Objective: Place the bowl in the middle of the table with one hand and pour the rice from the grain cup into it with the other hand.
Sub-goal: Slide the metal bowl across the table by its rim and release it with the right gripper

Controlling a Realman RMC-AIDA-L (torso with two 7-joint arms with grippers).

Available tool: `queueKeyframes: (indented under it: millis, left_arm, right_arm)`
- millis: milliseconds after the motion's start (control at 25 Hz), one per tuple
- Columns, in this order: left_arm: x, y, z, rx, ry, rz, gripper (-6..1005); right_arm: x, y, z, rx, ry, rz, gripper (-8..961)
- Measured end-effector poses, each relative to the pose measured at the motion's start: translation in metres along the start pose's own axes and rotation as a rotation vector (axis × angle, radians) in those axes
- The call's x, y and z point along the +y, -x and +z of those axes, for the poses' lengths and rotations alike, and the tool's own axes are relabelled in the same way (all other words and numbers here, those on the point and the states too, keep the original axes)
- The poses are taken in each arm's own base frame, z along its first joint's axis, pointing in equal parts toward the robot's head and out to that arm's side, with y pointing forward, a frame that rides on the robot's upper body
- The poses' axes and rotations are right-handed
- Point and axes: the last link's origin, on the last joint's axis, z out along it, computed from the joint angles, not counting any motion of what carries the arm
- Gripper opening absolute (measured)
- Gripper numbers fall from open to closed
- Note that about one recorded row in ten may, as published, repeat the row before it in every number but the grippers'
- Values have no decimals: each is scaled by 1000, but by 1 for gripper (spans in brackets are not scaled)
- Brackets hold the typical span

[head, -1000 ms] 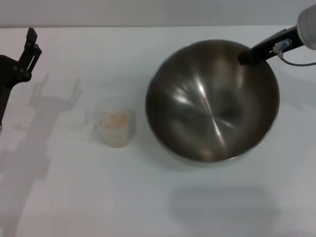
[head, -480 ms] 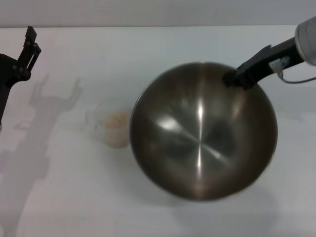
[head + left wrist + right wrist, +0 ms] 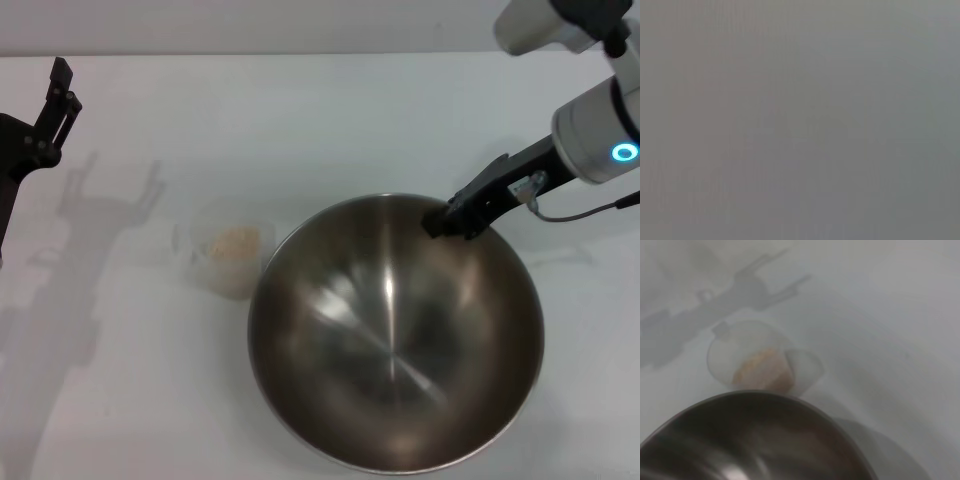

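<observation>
The large steel bowl is held by its far rim in my right gripper, which is shut on the rim. The bowl looks raised off the white table, at the front centre-right. The clear grain cup stands on the table just left of the bowl, with a heap of pale rice in it. The right wrist view shows the bowl's rim close up, with the cup and rice beyond it. My left gripper is open at the far left, well away from the cup.
The left arm's shadow falls on the table left of the cup. The left wrist view shows only a plain grey surface. The bowl's rim comes close to the cup's right side.
My right gripper has carried the bowl toward the front and left; the bowl now looks larger and lies close beside the cup. The left arm and the cup have not moved.
</observation>
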Motion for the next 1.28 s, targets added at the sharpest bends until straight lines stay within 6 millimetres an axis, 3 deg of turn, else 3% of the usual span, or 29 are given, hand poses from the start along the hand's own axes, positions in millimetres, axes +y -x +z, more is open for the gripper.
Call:
queueKeyframes:
  millis: [240,640,1000,1160,1280]
  left_arm:
    - [0,0,0,0,1,0,786]
    - [1,0,1,2,3,-1,780]
    - [2,-1,0,5,2,-4,776]
    - [0,-2,-3,11,-2,-1,773]
    - [-1,-2,-6,12,-7,-1,772]
  right_arm:
    - [-1,-1,13,33,25,7,32]
    - [-7,-2,14,62,-22,13,36]
    - [-5,6,8,37,-55,-22,240]
    - [-1,19,-2,-8,-86,-73,422]
    - [1,33,-12,-65,-127,-127,444]
